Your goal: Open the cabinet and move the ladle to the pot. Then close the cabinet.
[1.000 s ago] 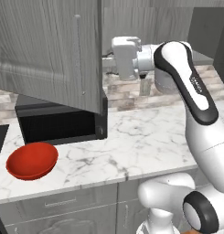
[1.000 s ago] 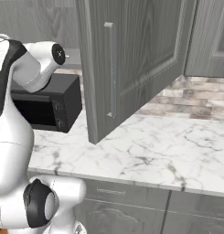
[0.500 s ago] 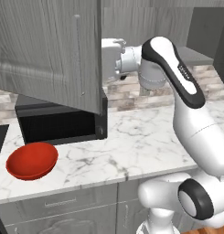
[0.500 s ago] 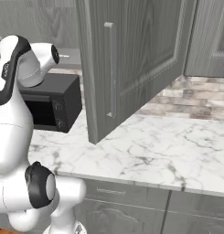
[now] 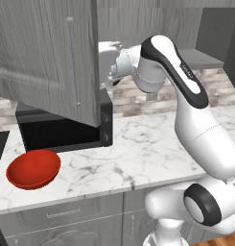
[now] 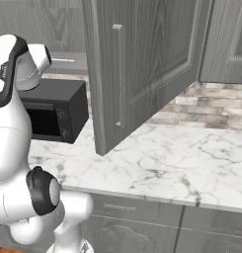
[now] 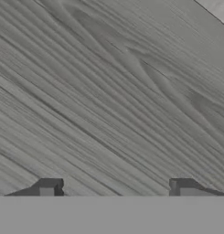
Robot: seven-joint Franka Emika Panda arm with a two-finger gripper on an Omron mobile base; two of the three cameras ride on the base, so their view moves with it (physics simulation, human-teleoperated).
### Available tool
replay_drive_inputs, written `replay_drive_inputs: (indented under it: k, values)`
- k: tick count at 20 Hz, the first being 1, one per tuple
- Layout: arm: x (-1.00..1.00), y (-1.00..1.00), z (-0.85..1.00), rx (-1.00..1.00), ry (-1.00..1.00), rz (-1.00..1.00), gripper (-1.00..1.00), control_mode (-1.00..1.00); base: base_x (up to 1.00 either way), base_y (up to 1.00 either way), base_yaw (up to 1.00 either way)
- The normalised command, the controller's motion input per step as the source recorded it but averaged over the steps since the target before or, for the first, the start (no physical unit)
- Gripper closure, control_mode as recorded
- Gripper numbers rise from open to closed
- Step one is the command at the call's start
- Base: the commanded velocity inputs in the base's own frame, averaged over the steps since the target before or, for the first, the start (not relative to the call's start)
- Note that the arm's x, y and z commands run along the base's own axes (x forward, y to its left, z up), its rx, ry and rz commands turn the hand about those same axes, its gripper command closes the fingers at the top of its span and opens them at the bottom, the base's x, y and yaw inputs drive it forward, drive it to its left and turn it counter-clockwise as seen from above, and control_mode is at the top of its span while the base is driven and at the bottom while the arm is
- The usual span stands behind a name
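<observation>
The cabinet [image 5: 47, 57] hangs above the counter with two doors [image 6: 147, 64] swung wide open, their slim bar handles [image 6: 121, 74] facing out. My hand [image 5: 111, 62] is raised at the left door's free edge, pointing at the door. In the hand view grey wood grain [image 7: 113, 91] sits very close ahead. My gripper [image 7: 116, 187] is open, its fingertips [image 7: 49, 186] set wide apart with nothing between them. The ladle's thin handle shows in the cabinet, and the red pot is on the counter.
A black microwave [image 5: 66, 129] stands on the marble counter [image 5: 147, 149] under the open doors, with the red pot [image 5: 33, 168] in front of it at the left. Grey drawer fronts [image 6: 142, 212] run below the counter. A brick backsplash [image 6: 211, 106] lines the rear wall.
The arm has swung left, bringing the hand up against the left door's edge. The left door has swung further open; the pot and the microwave have stayed put.
</observation>
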Motion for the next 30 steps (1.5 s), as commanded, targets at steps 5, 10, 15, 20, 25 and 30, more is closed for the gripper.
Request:
replay_drive_inputs:
  k: [5,10,15,20,25,30]
  values:
    - [-0.75,0.44,0.08,0.0,-0.05,0.19,-1.0,-1.0,0.0,0.0,0.0]
    - [-0.41,0.3,0.01,0.0,-0.15,0.12,-1.0,-1.0,0.0,0.0,0.0]
    - [0.05,-0.13,0.0,-0.13,-0.31,-0.01,-1.0,-1.0,0.0,0.0,0.0]
    - [0.07,-0.38,0.0,-0.26,-0.4,-0.09,-1.0,-1.0,0.0,0.0,0.0]
    - [0.01,-0.4,0.0,-0.24,-0.35,-0.19,-1.0,-1.0,0.0,0.0,0.0]
    - [0.0,-0.32,0.0,-0.14,-0.26,-0.3,-1.0,-1.0,0.0,0.0,0.0]
